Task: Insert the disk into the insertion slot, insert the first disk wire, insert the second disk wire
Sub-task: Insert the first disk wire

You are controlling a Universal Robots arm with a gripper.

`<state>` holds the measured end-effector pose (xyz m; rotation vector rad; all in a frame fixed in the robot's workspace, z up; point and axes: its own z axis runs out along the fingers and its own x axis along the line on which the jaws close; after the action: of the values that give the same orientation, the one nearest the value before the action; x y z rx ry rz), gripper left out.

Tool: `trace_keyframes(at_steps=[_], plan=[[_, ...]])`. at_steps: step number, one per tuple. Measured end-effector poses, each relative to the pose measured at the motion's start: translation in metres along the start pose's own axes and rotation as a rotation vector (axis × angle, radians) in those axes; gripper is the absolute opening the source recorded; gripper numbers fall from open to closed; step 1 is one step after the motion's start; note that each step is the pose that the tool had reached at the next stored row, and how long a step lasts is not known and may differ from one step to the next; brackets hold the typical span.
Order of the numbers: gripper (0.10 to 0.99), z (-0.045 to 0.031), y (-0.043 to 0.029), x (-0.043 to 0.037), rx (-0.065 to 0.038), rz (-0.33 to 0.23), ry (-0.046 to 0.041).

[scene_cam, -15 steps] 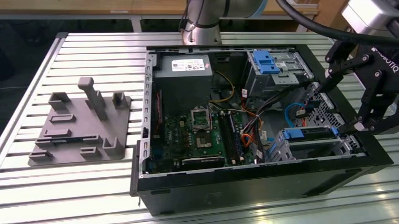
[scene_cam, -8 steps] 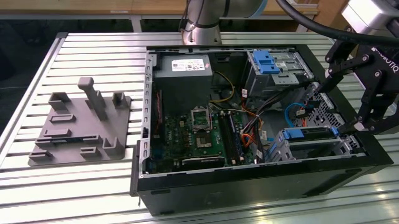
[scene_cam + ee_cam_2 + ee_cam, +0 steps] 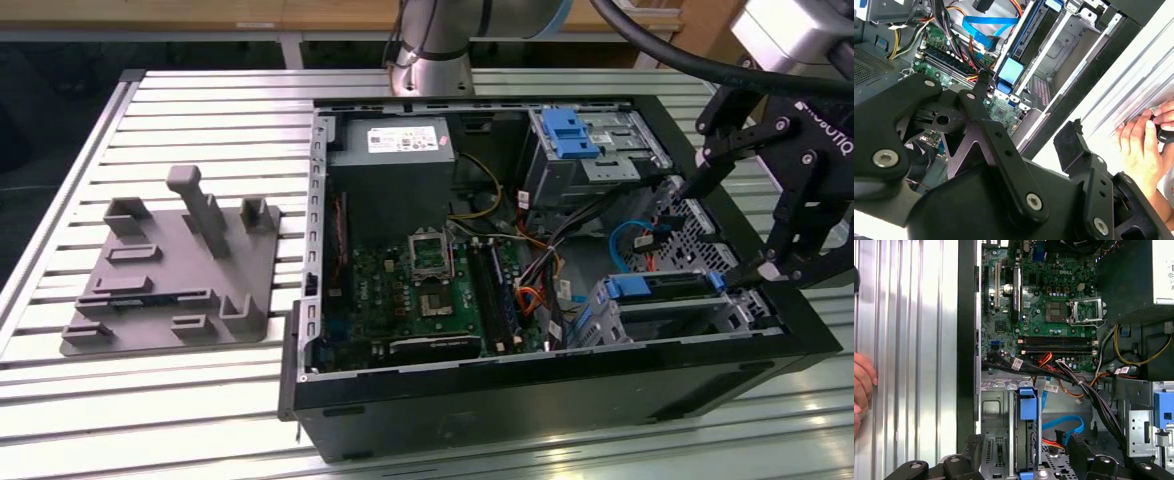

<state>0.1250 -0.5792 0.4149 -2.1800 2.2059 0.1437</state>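
Observation:
The disk (image 3: pixel 663 283), framed by its blue carrier, sits in the insertion slot (image 3: pixel 621 322), a small grey perforated cage at the case's front corner on the exterior view's right. In the first wrist view the disk (image 3: pixel 1028 405) stands edge-on inside the cage (image 3: pixel 996 412). My gripper (image 3: pixel 721 230) hangs open just above it with nothing between its fingers; in both wrist views the black fingertips (image 3: pixel 974 447) straddle the cage. A blue flat wire (image 3: pixel 1061 425) curves beside the disk; I cannot tell whether its end is plugged in.
A larger grey bay with a blue latch (image 3: pixel 567 135) sits beyond the cage in the exterior view. The motherboard (image 3: pixel 427 285) and bundled cables (image 3: pixel 1074 377) lie beside the cage. A grey fixture plate (image 3: pixel 167 275) rests on the slatted table. A person's hand (image 3: pixel 1144 145) rests outside the case.

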Motion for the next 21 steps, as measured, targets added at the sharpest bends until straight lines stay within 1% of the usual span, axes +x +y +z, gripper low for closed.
trace_keyframes(at_steps=[2, 3, 6, 7, 8, 11, 14, 15, 16, 17, 21], plan=[[0.788, 0.0001, 0.0001, 0.0, 0.0, 0.0, -0.0001], [0.788, 0.0003, 0.0003, 0.0, 0.002, 0.003, -0.0003], [0.788, 0.0009, 0.0002, 0.0, 0.007, 0.039, -0.0006], [0.788, 0.0008, 0.0003, 0.0, 0.008, 0.048, 0.0033], [0.788, 0.0009, 0.0003, -0.0001, 0.009, 0.052, 0.0127], [0.788, 0.0015, 0.0003, -0.004, 0.011, 0.054, 0.0652], [0.788, 0.0026, 0.0004, -0.0116, 0.013, 0.056, 0.1203], [0.788, 0.0033, 0.0004, -0.0147, 0.014, 0.057, 0.1371], [0.788, 0.0042, 0.0004, -0.0185, 0.014, 0.057, 0.149], [0.788, 0.0052, 0.0004, -0.0229, 0.014, 0.057, 0.1546], [0.788, 0.0105, 0.0001, -0.04, 0.015, 0.058, 0.1671]])
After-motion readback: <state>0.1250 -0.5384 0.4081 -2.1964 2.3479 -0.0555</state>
